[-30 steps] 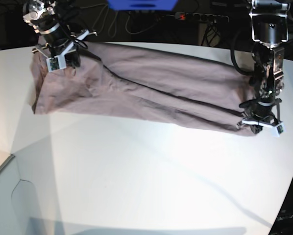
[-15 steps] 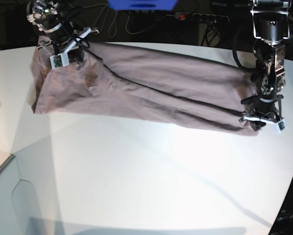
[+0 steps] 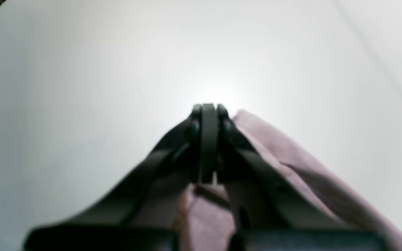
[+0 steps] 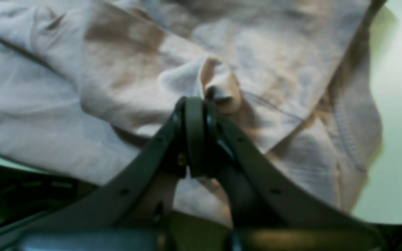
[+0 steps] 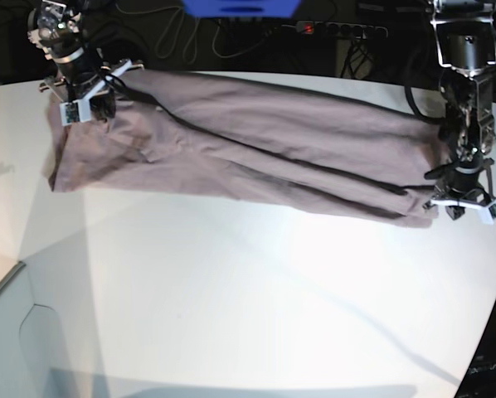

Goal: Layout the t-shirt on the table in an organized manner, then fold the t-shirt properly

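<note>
The white worktop (image 5: 248,307) fills most of the base view, its curved far edge running along the top of the frame against a dark background of cables, and its whole lower half bare. Across the upper part of it lies the t-shirt (image 5: 256,157), a dusty mauve-grey cloth drawn into a long band from the upper left of the frame down to the middle right, with long creases running along its length and a broader, flatter patch at the left end. The right arm stands at the upper left of the base view, its pincer (image 5: 89,106) down on the cloth's upper left corner; in the right wrist view the pincer (image 4: 195,104) has its jaws pressed together, and a small puckered fold of the t-shirt (image 4: 222,87) sits right at the tips, pinched there. The left arm hangs at the right edge of the base view, its pincer (image 5: 462,207) at the cloth's right-hand end; in the left wrist view that pincer (image 3: 208,109) is also pressed together, with the t-shirt (image 3: 291,157) lying against its right side and under the fingers, and the blurred picture does not show whether cloth is caught between them.
</note>
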Motion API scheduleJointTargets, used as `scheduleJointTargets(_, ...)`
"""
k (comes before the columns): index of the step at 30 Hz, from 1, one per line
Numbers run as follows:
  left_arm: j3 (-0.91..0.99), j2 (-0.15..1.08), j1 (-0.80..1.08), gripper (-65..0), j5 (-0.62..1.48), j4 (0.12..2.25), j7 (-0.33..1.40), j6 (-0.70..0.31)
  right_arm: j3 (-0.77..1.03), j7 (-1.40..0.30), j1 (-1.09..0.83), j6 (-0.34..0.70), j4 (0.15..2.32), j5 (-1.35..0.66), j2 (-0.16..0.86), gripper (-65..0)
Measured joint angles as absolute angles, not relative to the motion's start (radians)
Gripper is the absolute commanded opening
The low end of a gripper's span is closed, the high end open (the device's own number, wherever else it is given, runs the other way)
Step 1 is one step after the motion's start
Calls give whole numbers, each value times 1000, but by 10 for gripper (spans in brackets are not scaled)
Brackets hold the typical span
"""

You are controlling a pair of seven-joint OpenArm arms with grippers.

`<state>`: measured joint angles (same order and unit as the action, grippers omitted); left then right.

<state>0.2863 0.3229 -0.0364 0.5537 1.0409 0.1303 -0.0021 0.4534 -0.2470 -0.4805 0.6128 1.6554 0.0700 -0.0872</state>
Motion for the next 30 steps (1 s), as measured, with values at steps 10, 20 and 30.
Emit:
scheduleJointTargets(10,287,309,34,-280,554,1042,134,-1,411,-261,-483,613,1655,71,-90,-585)
scheduleJointTargets(20,288,265,67,-266,554,1072,131,1,411,-261,-483,613,1655,71,-91,-518)
scheduleJointTargets(30,286,258,42,-264,554,1060,134,0,411,-261,-477,613,1655,73,-91,-514)
